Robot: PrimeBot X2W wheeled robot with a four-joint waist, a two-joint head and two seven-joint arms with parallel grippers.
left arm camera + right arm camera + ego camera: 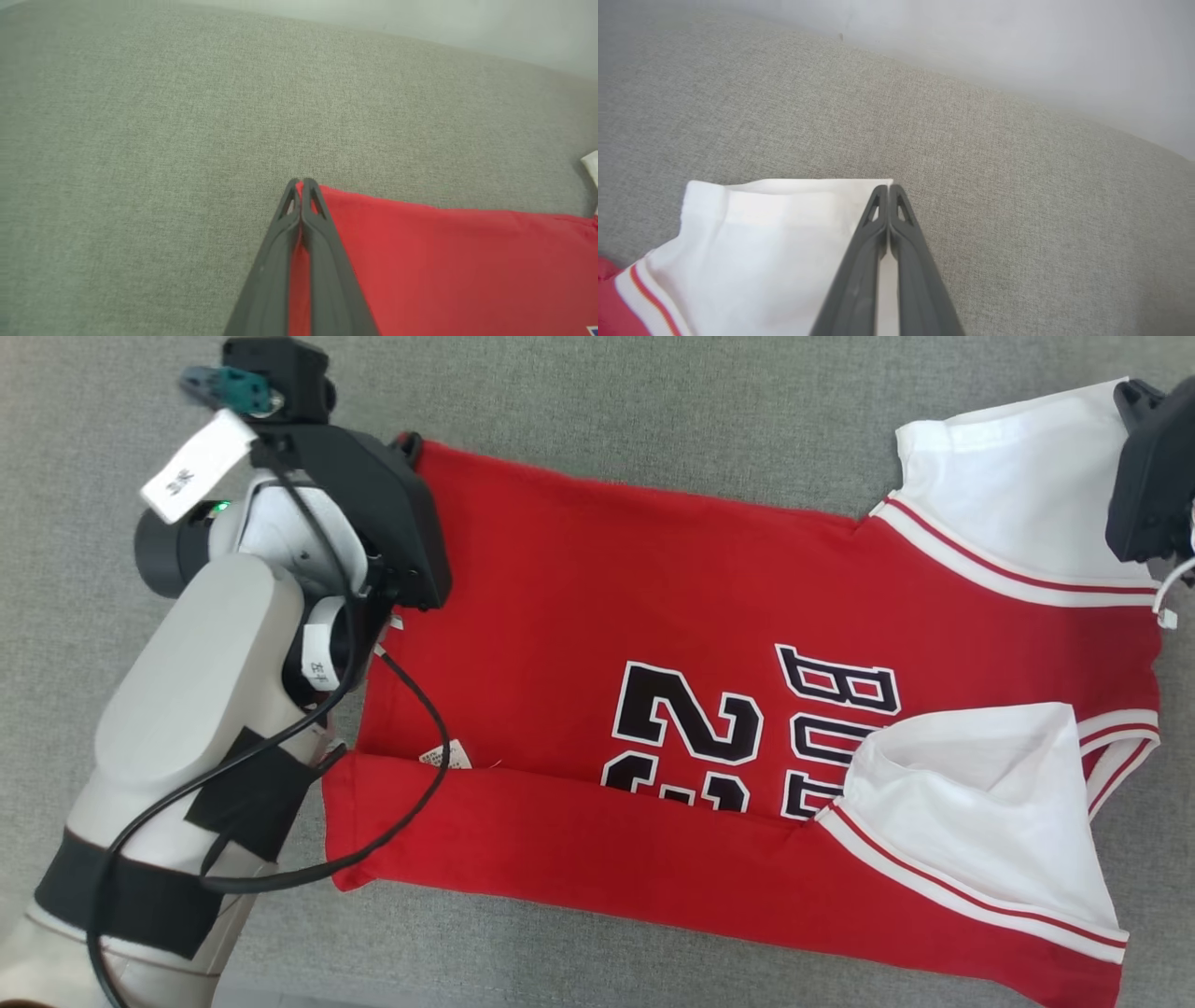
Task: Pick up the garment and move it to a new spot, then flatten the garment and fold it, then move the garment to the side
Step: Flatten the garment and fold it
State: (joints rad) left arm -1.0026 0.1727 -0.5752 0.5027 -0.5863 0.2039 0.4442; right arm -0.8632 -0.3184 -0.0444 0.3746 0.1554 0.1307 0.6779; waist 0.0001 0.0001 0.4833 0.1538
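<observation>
The jersey [653, 616] lies spread across the middle and right of the head view on a grey fabric surface [653, 411]. Its lower edge is folded up in a long band [560, 840] along the bottom of the frame, and the lower sleeve [971, 784] is turned in over the print.

It looks like thin, light, limp cloth. It will probably sag and drag wherever it is not held, and a layer could slip free of a shallow pinch. Corners and hemmed edges are the best places to hold, taken as a far-apart pair so the cloth hangs taut between them.

In the left wrist view, at centre frame, the left claw [301, 183] is closed. Red cloth shows between its fingers, which are clamped on the hem corner [331, 198].

In the right wrist view, the right claw [888, 188] is also closed, its tips meeting on the outer corner of the white upper sleeve [784, 224]. White cloth shows in the slit lower down.

Both grips sit along the jersey's upper edge, well apart, which should suit lifting that edge over towards the lower fold.
</observation>
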